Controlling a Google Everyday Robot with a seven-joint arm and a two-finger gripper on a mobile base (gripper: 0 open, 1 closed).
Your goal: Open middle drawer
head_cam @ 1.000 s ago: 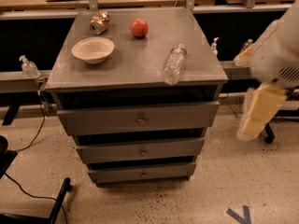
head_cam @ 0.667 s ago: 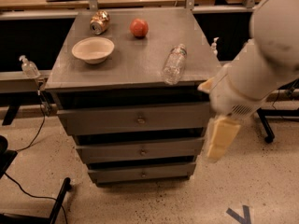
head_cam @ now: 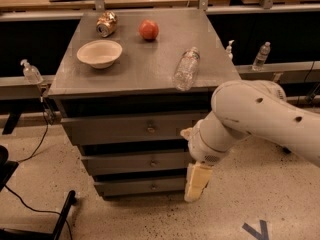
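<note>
The grey metal cabinet (head_cam: 150,74) has three drawers, all shut. The middle drawer (head_cam: 125,163) has a small round knob (head_cam: 153,162) at its centre. The top drawer (head_cam: 120,129) sits above it and the lowest drawer (head_cam: 135,186) below. My gripper (head_cam: 195,183) is cream-coloured and hangs pointing down from the white arm (head_cam: 250,119). It is in front of the right end of the middle and lowest drawers, to the right of the knob and lower than it, holding nothing I can see.
On the cabinet top lie a white bowl (head_cam: 99,53), a tipped can (head_cam: 106,24), a red fruit (head_cam: 148,29) and a clear water bottle (head_cam: 186,69) on its side near the front right edge. A black chair base (head_cam: 62,211) stands at the lower left. Small bottles (head_cam: 261,55) stand on the back ledge.
The arm has swung in from the right, across the cabinet's right side. The gripper has moved left and down, from beside the cabinet to in front of the lower drawers.
</note>
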